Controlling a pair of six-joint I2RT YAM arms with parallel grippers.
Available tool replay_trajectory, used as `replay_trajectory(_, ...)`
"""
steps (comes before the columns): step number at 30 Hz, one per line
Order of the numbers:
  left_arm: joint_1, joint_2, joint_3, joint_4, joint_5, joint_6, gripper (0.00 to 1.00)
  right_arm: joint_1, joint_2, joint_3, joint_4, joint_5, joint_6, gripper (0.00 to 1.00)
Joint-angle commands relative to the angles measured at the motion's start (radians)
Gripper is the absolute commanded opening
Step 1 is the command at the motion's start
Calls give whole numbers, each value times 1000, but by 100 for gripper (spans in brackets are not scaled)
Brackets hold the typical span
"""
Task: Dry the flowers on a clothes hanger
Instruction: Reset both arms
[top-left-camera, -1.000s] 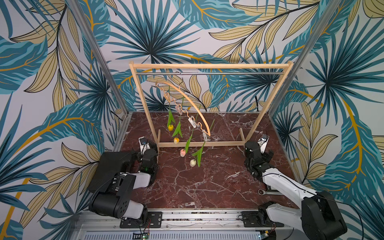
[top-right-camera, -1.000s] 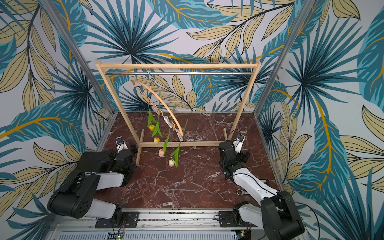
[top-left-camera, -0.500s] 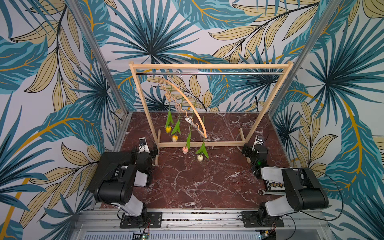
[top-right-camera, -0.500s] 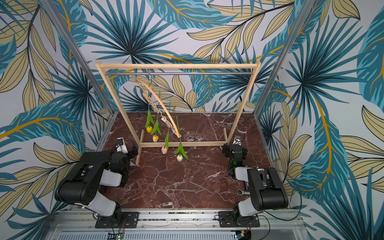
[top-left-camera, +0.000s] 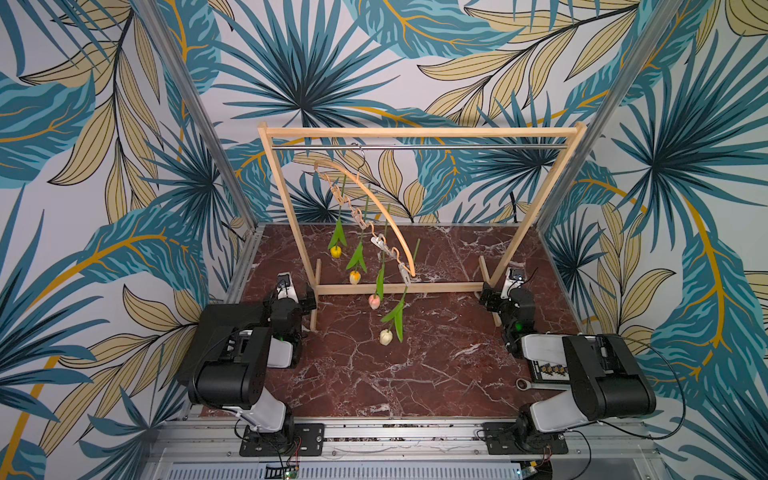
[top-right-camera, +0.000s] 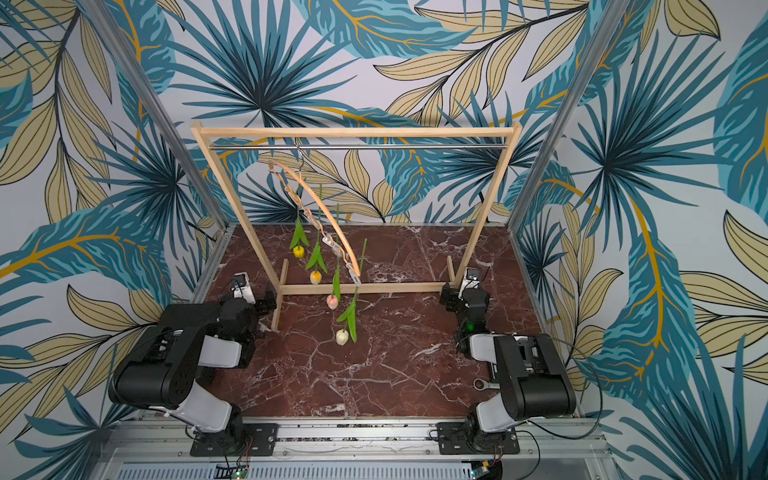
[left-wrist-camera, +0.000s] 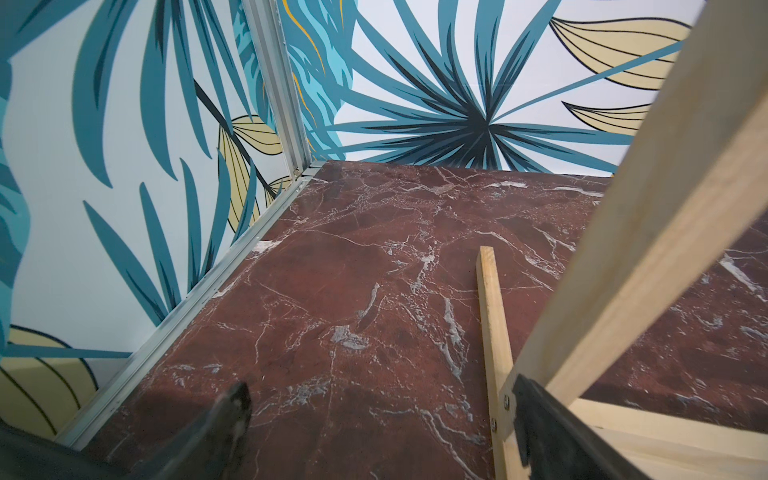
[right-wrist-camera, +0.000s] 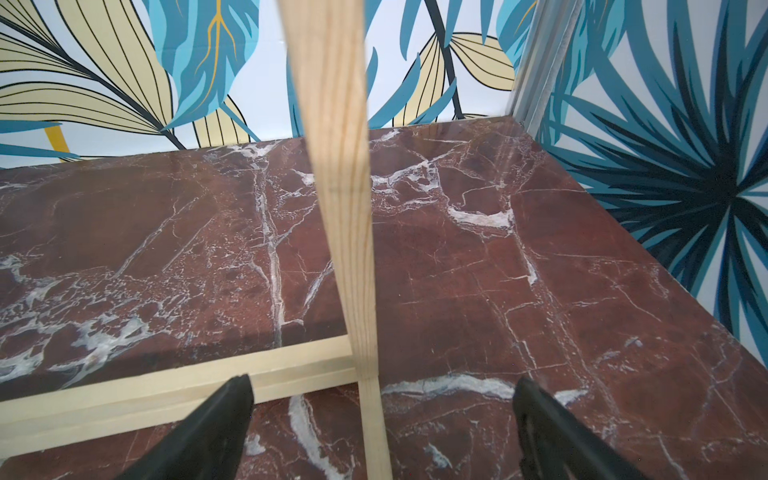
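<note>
The clothes hanger (top-left-camera: 376, 203) (top-right-camera: 322, 208) hangs by its metal hook from the rack's rail, turned nearly end-on to the camera. The flowers hang head down from its clips: a yellow tulip (top-left-camera: 336, 251), an orange-yellow tulip (top-left-camera: 354, 276), a pink tulip (top-left-camera: 373, 301) and a cream-white tulip (top-left-camera: 385, 336) (top-right-camera: 342, 336). My left gripper (top-left-camera: 308, 296) (left-wrist-camera: 380, 415) is open and empty, low beside the rack's left foot. My right gripper (top-left-camera: 489, 300) (right-wrist-camera: 382, 399) is open and empty in front of the rack's right post. Neither touches the hanger.
The big wooden rack (top-left-camera: 415, 132) (top-right-camera: 353, 132) spans the back of the red marble table (top-left-camera: 415, 374). Its left post (left-wrist-camera: 665, 208) and right post (right-wrist-camera: 336, 124) stand close to my fingers. A metal wrench (top-left-camera: 524, 384) lies by the right arm's base.
Both grippers have come down a little by the rack's posts, the right one most. The hanger with its flowers has swung right and back again.
</note>
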Motion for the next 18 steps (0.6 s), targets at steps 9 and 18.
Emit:
replay_trajectory(9,-14,-4,39,-12,-1,15,100,0,-13,-15,23,-10,-12,100)
replay_trajectory(18,-13,-4,39,-13,-2,16,100,2,-13,-8,11,-14,-17,100)
